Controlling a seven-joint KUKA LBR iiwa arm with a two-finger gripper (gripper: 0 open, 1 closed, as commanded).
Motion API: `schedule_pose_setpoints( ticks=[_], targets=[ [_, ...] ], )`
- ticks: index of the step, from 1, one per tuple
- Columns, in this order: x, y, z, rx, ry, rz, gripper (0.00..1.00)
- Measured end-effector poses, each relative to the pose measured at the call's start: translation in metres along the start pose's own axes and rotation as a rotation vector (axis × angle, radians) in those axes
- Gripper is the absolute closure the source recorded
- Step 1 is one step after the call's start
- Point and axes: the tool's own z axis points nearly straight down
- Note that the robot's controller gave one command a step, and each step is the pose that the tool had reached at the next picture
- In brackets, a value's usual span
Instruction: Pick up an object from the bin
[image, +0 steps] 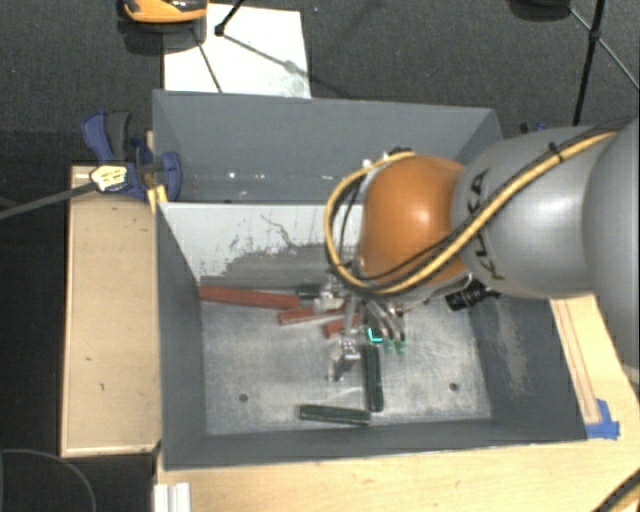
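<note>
Light seems to fall fairly evenly from above, so the floor (260, 380) of the grey bin (180, 330) is moderately bright, while the dark ground (60, 60) around it is dim. A thin line of glare runs along the far wall (300, 140) near its lower edge, and the orange cover (410, 220) and the silver arm (560, 220) carry soft highlights on their upper sides. The arm throws a soft shadow across the right of the floor, and the small things (372, 385) under the gripper (365, 335) lie partly in shade.
</note>
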Motion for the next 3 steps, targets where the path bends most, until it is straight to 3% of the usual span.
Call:
schedule_pose_setpoints(
  ticks=[1, 2, 3],
  targets=[
    [-0.002, 0.000, -0.004, -0.001, -0.008, 0.003, 0.00],
    [-0.063, -0.021, 0.071, -0.006, -0.020, 0.084, 1.00],
    [-0.063, -0.021, 0.071, -0.006, -0.020, 0.086, 1.00]
  ],
)
